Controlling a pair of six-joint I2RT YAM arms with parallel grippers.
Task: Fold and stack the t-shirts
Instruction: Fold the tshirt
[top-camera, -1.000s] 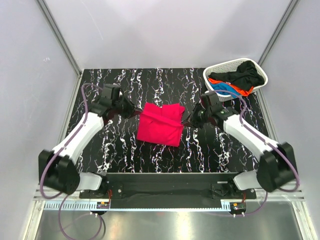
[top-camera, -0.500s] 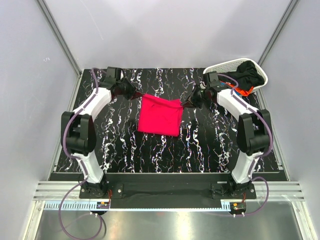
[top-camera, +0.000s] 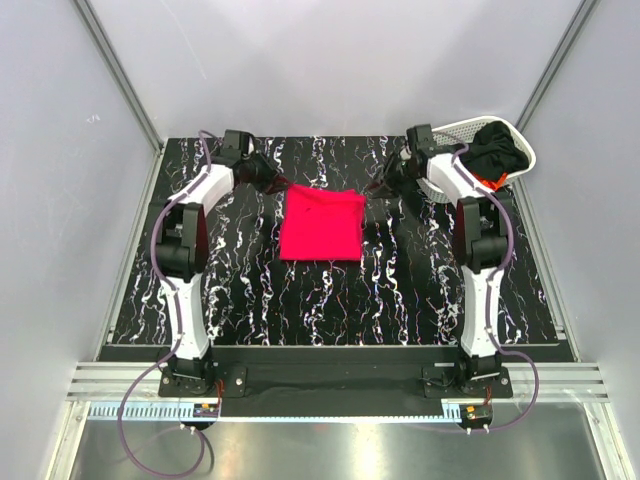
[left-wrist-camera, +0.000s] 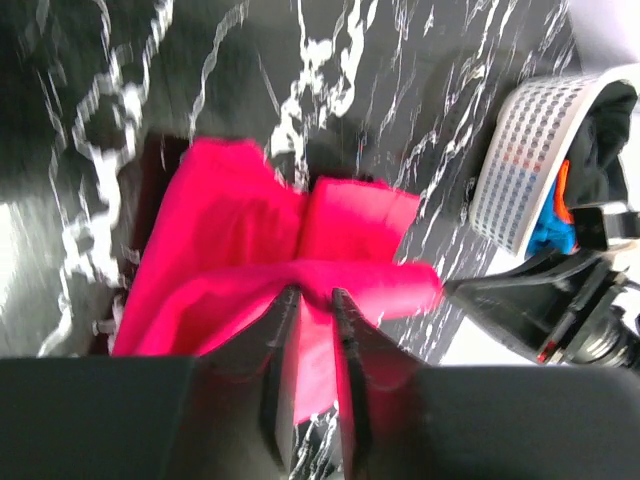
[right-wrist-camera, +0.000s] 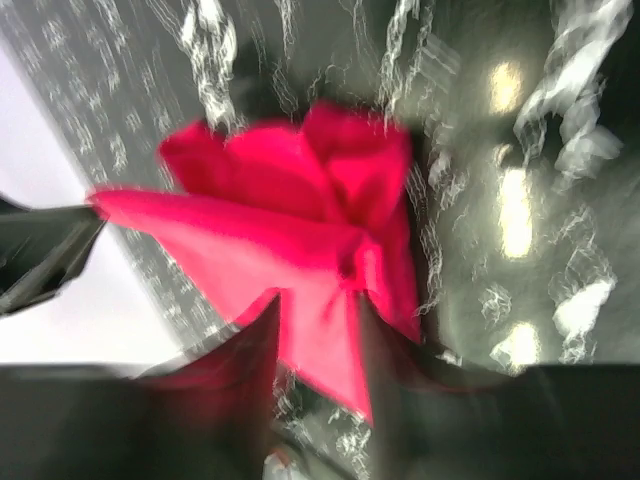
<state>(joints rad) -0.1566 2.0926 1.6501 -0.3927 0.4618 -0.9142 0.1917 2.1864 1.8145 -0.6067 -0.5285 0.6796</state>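
The pinkish-red t-shirt (top-camera: 320, 224) lies folded into a rough square on the black marbled table (top-camera: 250, 300), toward its far middle. My left gripper (top-camera: 276, 184) is at the shirt's far left corner. In the left wrist view its jaws (left-wrist-camera: 314, 292) stand slightly apart, with a fold of red cloth (left-wrist-camera: 230, 230) running across their tips. My right gripper (top-camera: 377, 187) is at the far right corner. Its jaws (right-wrist-camera: 318, 297) are open, and a puckered corner of the shirt (right-wrist-camera: 280, 190) lies just beyond them. More t-shirts, black (top-camera: 497, 150), blue and orange, are piled in the basket.
A white lattice basket (top-camera: 452, 131) stands at the table's far right corner, right beside my right arm; it also shows in the left wrist view (left-wrist-camera: 530, 150). Both arms reach straight out to the far side. Grey walls close in the table.
Both arms have stretched toward the far side, drawing the shirt's far edge back and flattening it into a neater square. Both pairs of jaws have parted from shut.
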